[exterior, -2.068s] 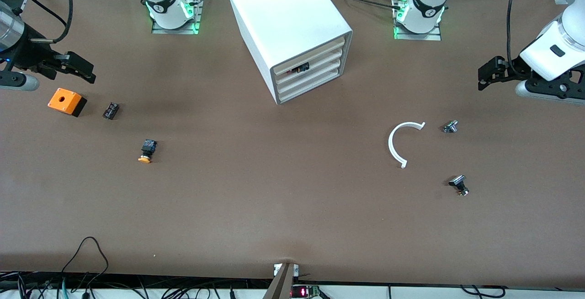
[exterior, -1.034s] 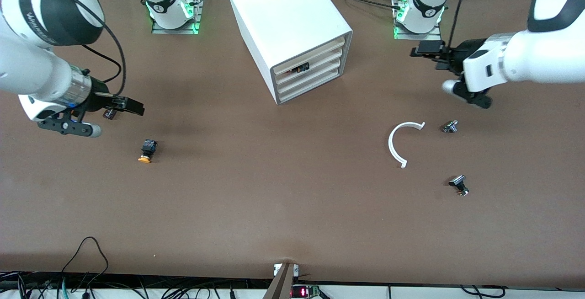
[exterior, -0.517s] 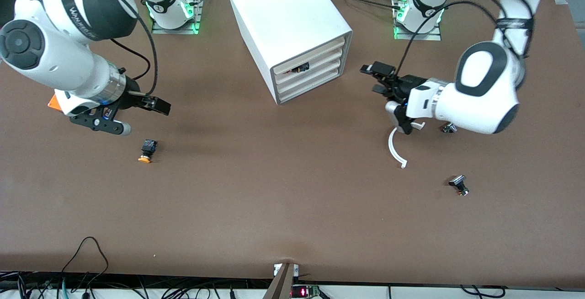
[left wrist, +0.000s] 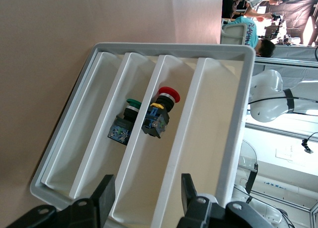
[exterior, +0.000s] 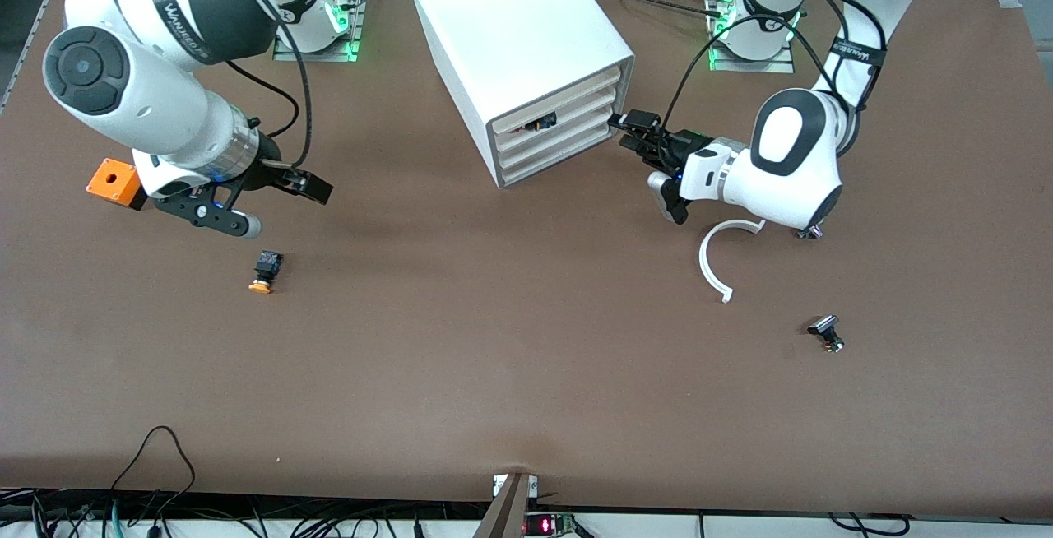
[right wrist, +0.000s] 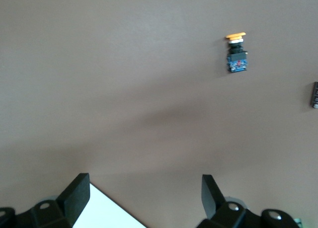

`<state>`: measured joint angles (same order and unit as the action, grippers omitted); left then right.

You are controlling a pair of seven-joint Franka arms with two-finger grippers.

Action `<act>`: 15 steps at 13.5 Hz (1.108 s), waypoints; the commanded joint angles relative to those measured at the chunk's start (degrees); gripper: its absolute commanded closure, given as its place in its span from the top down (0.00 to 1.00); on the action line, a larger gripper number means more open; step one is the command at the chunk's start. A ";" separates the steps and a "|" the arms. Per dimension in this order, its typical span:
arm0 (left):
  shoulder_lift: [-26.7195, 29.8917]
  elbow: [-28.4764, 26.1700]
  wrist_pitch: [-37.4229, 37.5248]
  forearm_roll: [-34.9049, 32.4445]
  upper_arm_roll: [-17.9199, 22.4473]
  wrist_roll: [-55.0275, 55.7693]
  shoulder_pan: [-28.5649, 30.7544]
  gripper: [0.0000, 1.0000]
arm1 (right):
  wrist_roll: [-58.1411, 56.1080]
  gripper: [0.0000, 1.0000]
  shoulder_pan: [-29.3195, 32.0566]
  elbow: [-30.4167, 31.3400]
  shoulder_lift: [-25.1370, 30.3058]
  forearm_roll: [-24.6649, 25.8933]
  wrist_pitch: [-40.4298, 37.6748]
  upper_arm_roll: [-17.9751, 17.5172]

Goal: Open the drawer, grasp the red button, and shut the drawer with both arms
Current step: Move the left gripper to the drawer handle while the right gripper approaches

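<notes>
The white cabinet (exterior: 526,44) stands at the table's back middle, all four drawers shut. The drawer (exterior: 584,110) is second from its top, and it also shows in the left wrist view (left wrist: 176,153). The red-capped button (left wrist: 161,109) lies inside it, seen over the low front strip. My left gripper (exterior: 629,132) is open and empty, in front of the cabinet's drawers at the left arm's end; its open fingers frame the drawer fronts in the left wrist view (left wrist: 146,198). My right gripper (exterior: 317,187) is open and empty over bare table, above the orange-capped button (exterior: 263,270), and it also shows in the right wrist view (right wrist: 144,198).
A green-capped button (left wrist: 124,123) lies in the drawer below. An orange box with a hole (exterior: 113,181) sits at the right arm's end. A white C-shaped ring (exterior: 714,262) and a small black part (exterior: 825,332) lie near the left arm's end. A small black part (right wrist: 315,95) lies near the orange-capped button (right wrist: 236,54).
Both arms have swung in from the table's ends. The left gripper has moved up to the cabinet's drawer fronts. The right gripper has moved from by the orange box toward the cabinet.
</notes>
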<state>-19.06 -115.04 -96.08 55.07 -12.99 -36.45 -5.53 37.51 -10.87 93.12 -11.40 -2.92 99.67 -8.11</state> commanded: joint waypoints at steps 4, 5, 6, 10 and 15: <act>-2.73 -6.94 -7.88 8.36 -3.35 -12.13 0.17 0.62 | 6.06 0.99 -3.10 -0.75 -0.82 0.37 1.23 0.20; -3.08 -8.00 -8.42 9.08 -4.05 -13.72 0.25 0.62 | 8.87 0.99 -3.80 -0.84 -1.08 0.37 1.32 0.20; -3.87 -8.53 -8.94 9.52 -4.23 -15.13 0.25 0.62 | 11.42 0.99 -4.59 -0.84 -1.17 0.37 1.84 0.20; -4.31 -10.64 -9.21 11.01 -4.32 -16.90 -1.75 0.56 | 18.10 0.99 -7.41 -0.84 -1.61 0.20 2.81 0.20; -5.45 -12.14 -11.67 14.89 -4.23 -19.53 -5.55 0.40 | 25.05 0.99 -9.70 -1.28 -2.84 0.37 2.81 0.29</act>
<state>-23.95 -126.41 -106.93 68.14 -17.34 -52.53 -10.41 58.67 -19.43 93.13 -13.10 -2.92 102.38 -8.15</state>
